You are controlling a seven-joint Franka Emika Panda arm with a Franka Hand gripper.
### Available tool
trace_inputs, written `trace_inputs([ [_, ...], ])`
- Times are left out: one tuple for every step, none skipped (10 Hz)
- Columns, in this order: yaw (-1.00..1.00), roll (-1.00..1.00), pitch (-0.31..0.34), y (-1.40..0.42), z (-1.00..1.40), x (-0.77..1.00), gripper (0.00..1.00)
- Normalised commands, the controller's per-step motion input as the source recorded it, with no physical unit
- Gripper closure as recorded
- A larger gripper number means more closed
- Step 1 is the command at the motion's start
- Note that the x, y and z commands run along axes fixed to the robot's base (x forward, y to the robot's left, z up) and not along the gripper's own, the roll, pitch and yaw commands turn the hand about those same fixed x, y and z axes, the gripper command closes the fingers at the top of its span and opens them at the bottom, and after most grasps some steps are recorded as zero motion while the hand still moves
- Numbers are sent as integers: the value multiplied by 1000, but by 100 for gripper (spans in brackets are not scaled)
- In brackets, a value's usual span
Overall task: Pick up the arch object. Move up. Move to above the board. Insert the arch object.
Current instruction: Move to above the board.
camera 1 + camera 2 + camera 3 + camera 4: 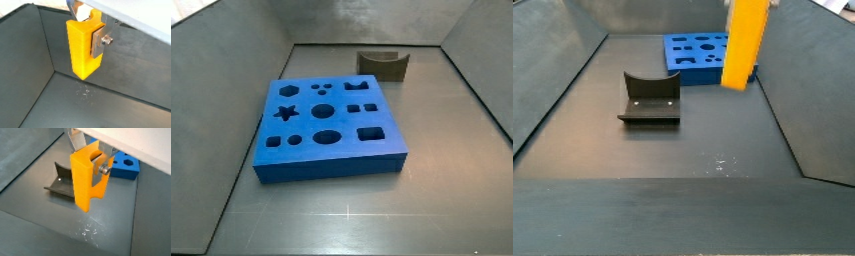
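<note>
Gripper finger (85,49), bright orange-yellow, hung upright in the air, bolted near its upper end to the gripper (100,159), with one silver bracket (100,40) pressed flat against its side. Its lower end stood clear of the dark surface (714,150) in both wrist views. In a side view it (746,45) hovered near the blue board (700,54), while a dark block with a curved cut-out (649,98) sat apart.
</note>
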Motion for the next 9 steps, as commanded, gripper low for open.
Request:
trace_inputs([
  [22, 78, 113, -8, 316, 5, 100],
  [23, 85, 111, -10, 173, 2, 100],
  [1000, 57, 227, -1000, 203, 66, 100],
  [1000, 63, 220, -1000, 191, 68, 100],
  [1000, 104, 217, -1000, 198, 62, 100],
  [902, 86, 181, -1000, 197, 63, 100],
  [560, 101, 127, -1000, 198, 64, 100],
  [352, 102, 90, -1000, 203, 63, 100],
  [250, 100, 70, -1000, 205, 63, 100],
])
